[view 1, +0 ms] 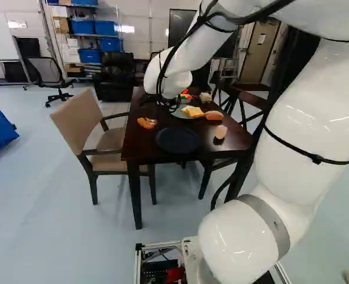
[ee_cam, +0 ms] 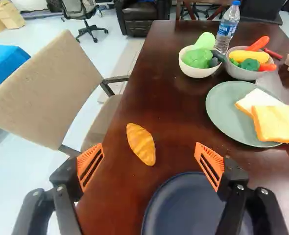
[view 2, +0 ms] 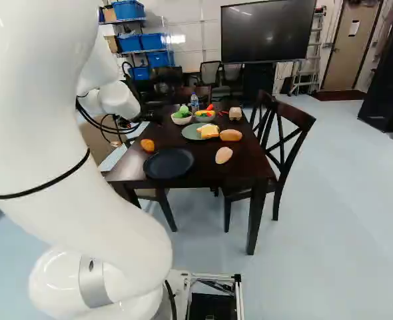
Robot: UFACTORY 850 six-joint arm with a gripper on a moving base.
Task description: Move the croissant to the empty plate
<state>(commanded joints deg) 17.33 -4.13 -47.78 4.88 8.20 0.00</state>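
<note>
My gripper [view 2: 155,116] is above the far left part of the table in the right base view, partly lost against dark things. In the wrist view the gripper [ee_cam: 150,159] stands wide open with nothing held. The golden-brown croissant [ee_cam: 141,143] lies on bare wood, below and ahead of the gap between the fingers; the right base view shows the croissant [view 2: 147,145] left of the dark blue plate. That plate [ee_cam: 188,205] is bare, partly beneath the finger on its side. The left base view also shows the plate [view 1: 178,140] near the table's front edge.
On the dark table [view 2: 203,171] are a green plate [ee_cam: 223,110] with bread slices, two bowls of vegetables [ee_cam: 197,72], a water bottle [ee_cam: 228,27], a bread roll [view 2: 230,135] and a pale oval item [view 2: 224,155]. A beige chair [view 1: 80,121] stands against the table's side.
</note>
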